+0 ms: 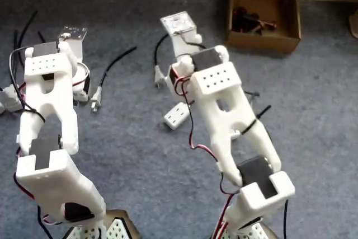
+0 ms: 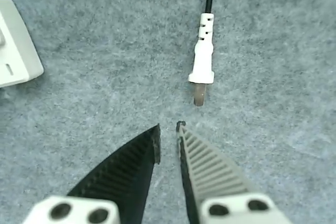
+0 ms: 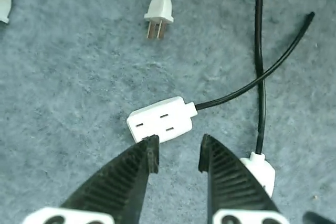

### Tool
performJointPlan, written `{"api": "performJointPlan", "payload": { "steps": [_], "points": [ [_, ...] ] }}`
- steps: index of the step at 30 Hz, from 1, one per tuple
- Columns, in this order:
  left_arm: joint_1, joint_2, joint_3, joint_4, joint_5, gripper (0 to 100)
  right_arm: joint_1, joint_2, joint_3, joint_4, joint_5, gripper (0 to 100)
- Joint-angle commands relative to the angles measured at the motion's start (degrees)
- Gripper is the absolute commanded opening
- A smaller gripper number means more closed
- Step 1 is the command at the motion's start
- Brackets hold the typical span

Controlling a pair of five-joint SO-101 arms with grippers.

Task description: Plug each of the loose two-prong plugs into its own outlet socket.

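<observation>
Your left gripper (image 2: 168,128), barely parted and empty, hangs just short of a plug (image 2: 202,61). Your right gripper (image 3: 178,148), spread, hovers over the socket (image 3: 160,121), half hiding another white piece (image 3: 261,174). At one o'clock, the box (image 1: 263,40) holds dark, unclear bits (image 1: 251,22).

Carpet (image 2: 79,40): matt, rough napped cloth. Plug (image 2: 202,59): smooth glossy white plastic, dull metal prongs (image 2: 199,97). Outlet socket (image 3: 160,121): smooth plastic. Box (image 1: 260,41) at 1 o'clock: matt cardboard.

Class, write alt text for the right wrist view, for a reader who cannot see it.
The right pincer hangs open close to a white outlet socket on grey carpet. A loose white two-prong plug lies farther off.
</observation>
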Motion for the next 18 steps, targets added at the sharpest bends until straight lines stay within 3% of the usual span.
{"api": "performJointPlan", "payload": {
  "steps": [1, 8, 13, 18],
  "points": [
    [-0.7, -3.6, -0.2, -0.5, 0.4, 6, -3.0, 1.1, -6.2, 0.9, 1.1, 13.5],
    [-1.3, -3.6, -0.2, -0.5, 0.4, 6, -8.1, 7.6, -12.9, 0.5, 1.9, 13.7],
    [-3.3, -3.6, -0.2, -0.5, 0.4, 6, -9.5, 16.8, -21.6, 1.0, 1.8, 24.1],
    [-4.4, -3.6, -0.2, -0.5, 0.4, 6, -9.8, 24.8, -31.3, 1.5, -0.3, 24.9]
  ]
}}
